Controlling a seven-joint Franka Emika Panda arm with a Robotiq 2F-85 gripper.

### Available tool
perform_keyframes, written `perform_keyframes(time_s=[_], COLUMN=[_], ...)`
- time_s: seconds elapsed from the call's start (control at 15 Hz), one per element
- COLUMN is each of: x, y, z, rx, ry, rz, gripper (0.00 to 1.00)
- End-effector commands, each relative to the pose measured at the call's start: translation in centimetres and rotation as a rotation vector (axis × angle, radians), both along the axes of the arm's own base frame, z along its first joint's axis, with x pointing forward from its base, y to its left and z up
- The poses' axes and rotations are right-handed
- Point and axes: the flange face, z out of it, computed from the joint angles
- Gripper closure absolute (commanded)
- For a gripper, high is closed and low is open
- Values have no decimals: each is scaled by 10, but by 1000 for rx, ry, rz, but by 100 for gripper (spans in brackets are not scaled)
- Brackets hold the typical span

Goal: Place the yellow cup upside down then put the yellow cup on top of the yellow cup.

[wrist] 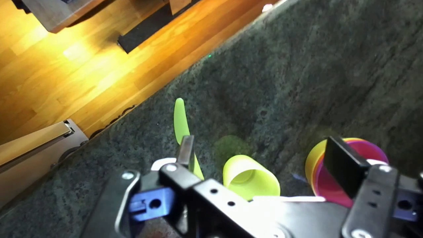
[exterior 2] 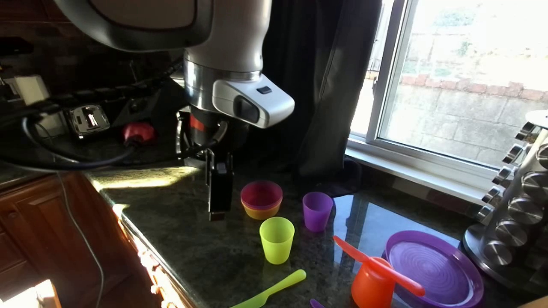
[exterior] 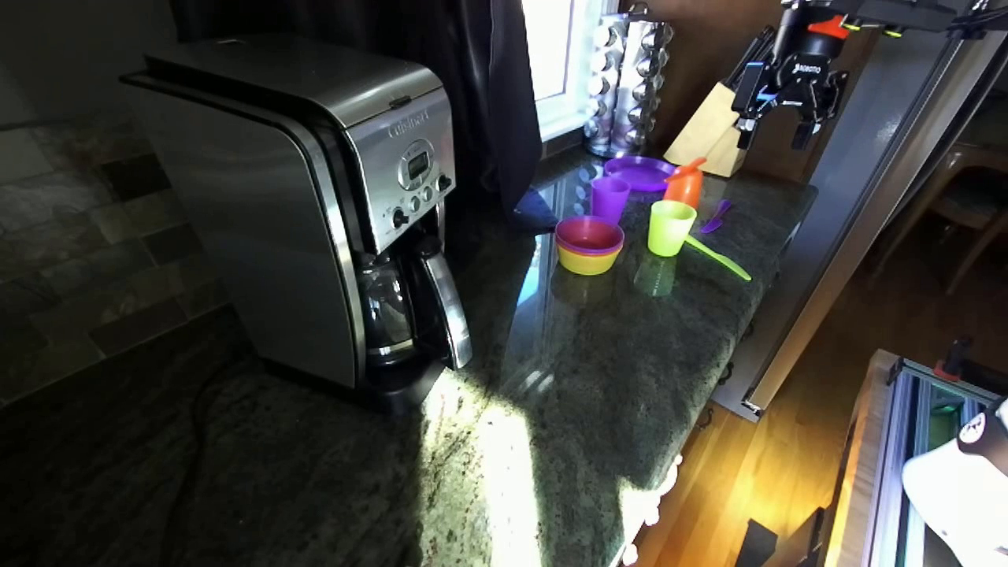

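Nearest to the wrist camera is my gripper [wrist: 260,147], opened wide, its fingers [wrist: 187,151] far apart. Lower down stands the yellow-green cup [wrist: 234,168], upright on the counter [wrist: 281,96]; in the wrist view my body covers a part of it. To one side are the stacked bowls [wrist: 313,165], to the other side the green knife [wrist: 180,120], each partly behind one finger. Past these, the counter gives broad room for moving, up to its slanting edge, and beyond this edge shines the floor [wrist: 105,76]. In an exterior view, a purple utensil [exterior 2: 316,303] shows only its tip. How many bowls are stacked, I cannot tell.
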Motion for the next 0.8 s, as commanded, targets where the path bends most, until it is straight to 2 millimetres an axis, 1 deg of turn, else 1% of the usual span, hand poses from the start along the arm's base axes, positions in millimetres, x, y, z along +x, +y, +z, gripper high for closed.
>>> perform_keyframes(time_s=[0.0,0.07,0.13,0.27,0.4,0.53,0.73], x=[16,15,7,12,14,29,48], y=[-21,-21,-15,-18,-19,-31,-50], z=[-20,-24,-18,-27,-28,-34,-41], rx=[44,67,23,34,36,40,59], ry=[16,42,17,34,38,48,7], rz=[-80,-60,-51,-57,-59,-154,-274], gripper=[0,0,0,0,0,0,0])
